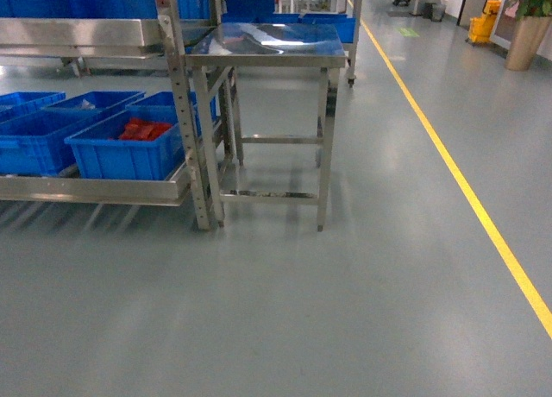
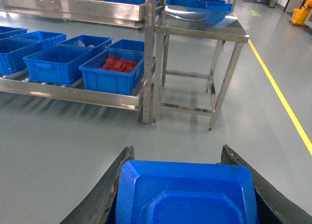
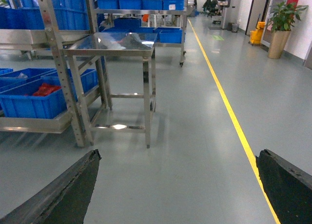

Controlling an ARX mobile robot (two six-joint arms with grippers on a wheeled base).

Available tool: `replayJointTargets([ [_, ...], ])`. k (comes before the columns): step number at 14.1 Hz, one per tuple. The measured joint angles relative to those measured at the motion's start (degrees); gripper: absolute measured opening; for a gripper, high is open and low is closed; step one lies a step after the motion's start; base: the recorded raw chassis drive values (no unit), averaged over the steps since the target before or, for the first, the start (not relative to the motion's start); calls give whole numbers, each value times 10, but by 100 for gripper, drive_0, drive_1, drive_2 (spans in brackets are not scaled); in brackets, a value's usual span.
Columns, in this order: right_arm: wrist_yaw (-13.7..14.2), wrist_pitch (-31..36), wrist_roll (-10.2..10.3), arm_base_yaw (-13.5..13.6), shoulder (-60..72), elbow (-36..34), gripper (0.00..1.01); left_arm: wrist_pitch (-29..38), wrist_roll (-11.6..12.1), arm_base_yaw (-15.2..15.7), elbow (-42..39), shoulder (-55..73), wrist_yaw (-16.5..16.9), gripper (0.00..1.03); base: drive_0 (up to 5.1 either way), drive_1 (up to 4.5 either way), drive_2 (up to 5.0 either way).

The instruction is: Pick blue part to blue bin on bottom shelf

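The left hand [image 2: 187, 185] holds the blue part [image 2: 187, 197] between its two dark fingers [image 2: 105, 195], the part filling the gap from one finger to the other. Only the part's moulded face shows in the left wrist view. The right hand [image 3: 178, 185] stands wide with nothing between its fingers, only grey floor [image 3: 195, 136] showing through.

Ahead of both hands is the steel bench [image 1: 267, 43], bare-topped. Just left of the bench stands the rack, and its bottom shelf [image 1: 95, 188] carries a row of blue crates; the crate nearest the bench [image 1: 125, 151] holds red pieces [image 1: 144, 129], not the blue part. The blue part can be made out in the left wrist view.

The robot sits well apart from the bench. My guess is the risks are these: the held part could slip during travel, and the rack upright [image 1: 185, 112] beside the bench could catch an arm reaching for the crates.
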Motion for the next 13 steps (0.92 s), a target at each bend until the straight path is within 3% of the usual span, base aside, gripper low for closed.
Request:
replayJointTargets([
  [13,0,3,0,0,0,0,98,0,0,0,0,0,0,44,5,438,-428],
])
